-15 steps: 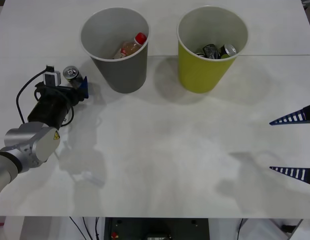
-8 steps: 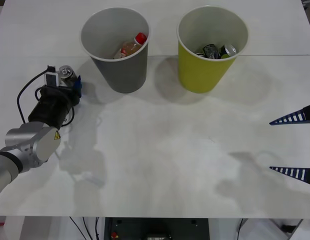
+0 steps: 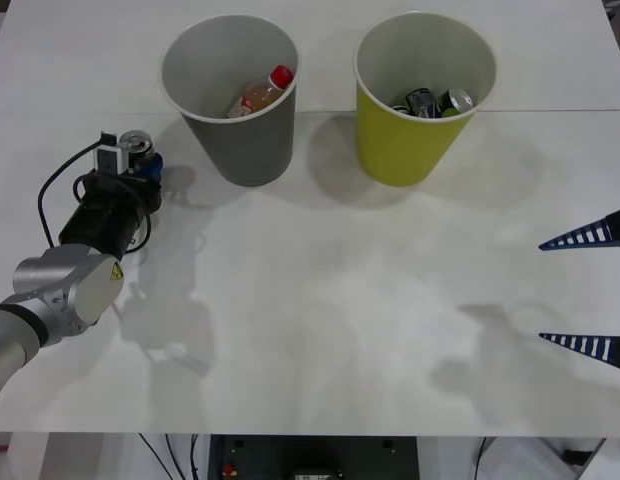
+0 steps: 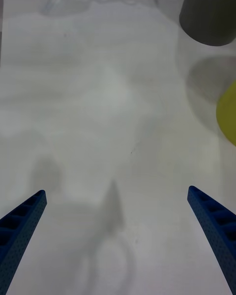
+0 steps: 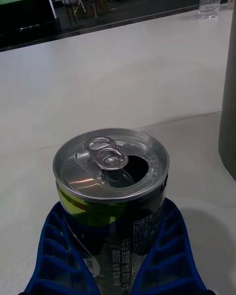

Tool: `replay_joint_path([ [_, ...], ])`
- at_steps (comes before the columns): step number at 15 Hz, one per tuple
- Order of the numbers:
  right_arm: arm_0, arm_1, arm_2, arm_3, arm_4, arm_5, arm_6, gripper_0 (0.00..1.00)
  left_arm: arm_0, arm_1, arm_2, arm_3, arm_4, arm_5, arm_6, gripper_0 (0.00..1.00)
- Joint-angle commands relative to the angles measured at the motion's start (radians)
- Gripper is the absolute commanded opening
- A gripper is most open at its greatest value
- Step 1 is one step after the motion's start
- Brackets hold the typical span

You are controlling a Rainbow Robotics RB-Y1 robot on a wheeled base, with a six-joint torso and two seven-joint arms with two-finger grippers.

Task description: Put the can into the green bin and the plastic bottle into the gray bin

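Left fingers (image 5: 162,255) tight around the can (image 5: 112,187)

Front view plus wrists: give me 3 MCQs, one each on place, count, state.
1. Where is the plastic bottle?
A. in the gray bin
B. in the green bin
C. on the table

2. How many bins stand on the table?
A. one
B. two
C. three

3. The left end effector is
A. open over the table
B. shut on the can
C. inside a bin

Key: A, red cap shows inside the gray rim; B, one gray, one green; B, blue fingers hug the can's sides. The right end effector waits open.
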Motion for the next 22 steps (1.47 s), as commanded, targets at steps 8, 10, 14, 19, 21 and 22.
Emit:
replay_joint_path([
  [8, 0.0, 0.0, 0.0, 0.0, 0.0, 0.0, 0.0, 1.0, 0.402, 0.106, 0.374, -0.73, -0.029, -0.661, -0.146, 0.0],
  [10, 0.0, 0.0, 0.0, 0.0, 0.0, 0.0, 0.0, 1.0, 0.46, 0.164, 0.43, -0.896, -0.051, -0.876, -0.14, 0.0],
  [14, 0.0, 0.0, 0.0, 0.0, 0.0, 0.0, 0.0, 1.0, 0.469, 0.293, 0.469, -1.114, -0.058, -1.187, -0.117, 0.0],
  [19, 0.0, 0.0, 0.0, 0.0, 0.0, 0.0, 0.0, 1.0, 0.433, 0.315, 0.56, -1.379, 0.014, -1.543, -0.109, 0.0],
  [21, 0.0, 0.0, 0.0, 0.0, 0.0, 0.0, 0.0, 1.0, 0.374, 0.33, 0.574, -1.422, 0.1, -1.645, -0.112, 0.0],
  [22, 0.0, 0.0, 0.0, 0.0, 0.0, 0.0, 0.0, 1.0, 0.344, 0.336, 0.578, -1.428, 0.132, -1.678, -0.115, 0.0],
])
